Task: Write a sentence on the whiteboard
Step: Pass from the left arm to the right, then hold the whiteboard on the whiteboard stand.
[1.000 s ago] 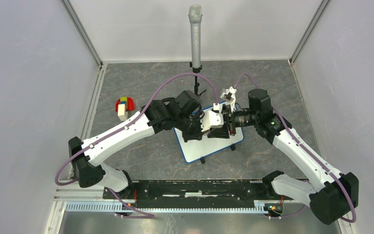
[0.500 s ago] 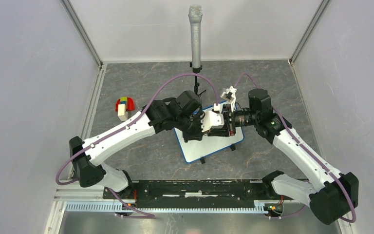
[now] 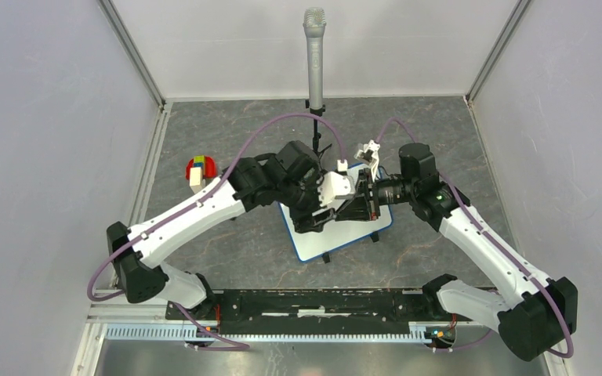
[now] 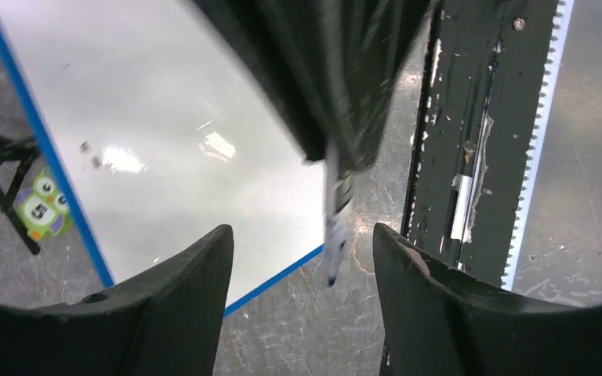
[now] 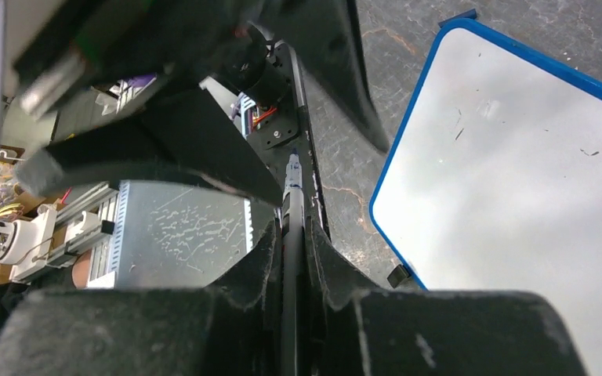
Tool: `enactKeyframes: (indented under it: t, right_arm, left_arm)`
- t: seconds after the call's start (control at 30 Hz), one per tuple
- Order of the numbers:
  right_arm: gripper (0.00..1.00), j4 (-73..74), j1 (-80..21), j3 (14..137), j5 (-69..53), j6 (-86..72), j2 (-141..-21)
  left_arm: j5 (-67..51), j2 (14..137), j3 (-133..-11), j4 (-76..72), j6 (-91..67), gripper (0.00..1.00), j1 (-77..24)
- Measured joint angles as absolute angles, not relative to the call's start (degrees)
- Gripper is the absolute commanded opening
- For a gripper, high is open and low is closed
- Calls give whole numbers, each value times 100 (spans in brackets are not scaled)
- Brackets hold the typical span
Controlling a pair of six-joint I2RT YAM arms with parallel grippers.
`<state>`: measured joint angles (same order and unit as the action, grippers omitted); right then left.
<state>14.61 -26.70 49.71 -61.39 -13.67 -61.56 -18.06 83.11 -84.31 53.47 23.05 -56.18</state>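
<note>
Slim silver-grey marker (image 5: 292, 188) clamped in the right gripper (image 5: 294, 235), tip between the parted jaws of the left gripper (image 4: 302, 258).
Glossy whiteboard (image 4: 165, 117), thin blue rim, rounded corner, lies beneath both jaw pairs on mottled grey table (image 3: 227, 141).

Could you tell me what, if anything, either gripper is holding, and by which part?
The right gripper grips the marker by its silver-grey barrel; the left gripper is open, holding nothing.

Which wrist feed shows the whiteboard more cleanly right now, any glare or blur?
Left wrist: bright glare patches on the whiteboard, and the marker is smeared by blur. Right wrist: the board is sharper, with only a dull grey reflection.
</note>
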Motion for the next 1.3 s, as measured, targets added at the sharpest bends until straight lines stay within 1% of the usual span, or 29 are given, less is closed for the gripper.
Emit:
enactKeyframes:
  t: [0.07,0.17,0.23,0.27,0.5,0.63,0.73,0.8,1.03,1.23,1.3]
  right_arm:
    - [0,1667,-2644,5039,-6114,-1190,-6156]
    - [0,2008,-2565,5245,-6038,-836,-6156]
    - [0,2244,-2515,5400,-5983,-552,-6156]
    - [0,2335,-2497,5461,-5955,-419,-6156]
    - [0,2912,-2467,5625,-5581,510,-6123]
    - [0,2969,-2469,5625,-5428,795,-6112]
    - [0,2967,-2547,5625,-5253,956,-6121]
    - [0,2963,-2650,5625,-5113,1052,-6147]
    - [0,2899,-3347,5701,-4287,1286,-6445]
    - [0,2613,-4007,5815,-3413,1356,-6619]
    - [0,2488,-4226,5892,-3146,1372,-6700]
  left_arm:
    - [-1894,8211,-8431,5365,2257,87,-5406]
    - [-2211,7961,-8433,5378,2095,93,-4816]
    - [-2438,7714,-8431,5380,1994,99,-4368]
    - [-2523,7568,-8423,5358,1927,100,-4158]
    - [-3072,6243,-7697,5002,1144,100,-2646]
    - [-3393,5841,-7129,4836,738,100,-1750]
    - [-3557,5780,-6731,4829,600,100,-1352]
    - [-3706,5892,-6565,4842,596,100,-1286]
    - [-4292,6803,-6475,5076,672,92,-1282]
    - [-4687,7363,-6475,5052,681,73,-1282]
    - [-4823,7572,-6477,5039,694,67,-1282]
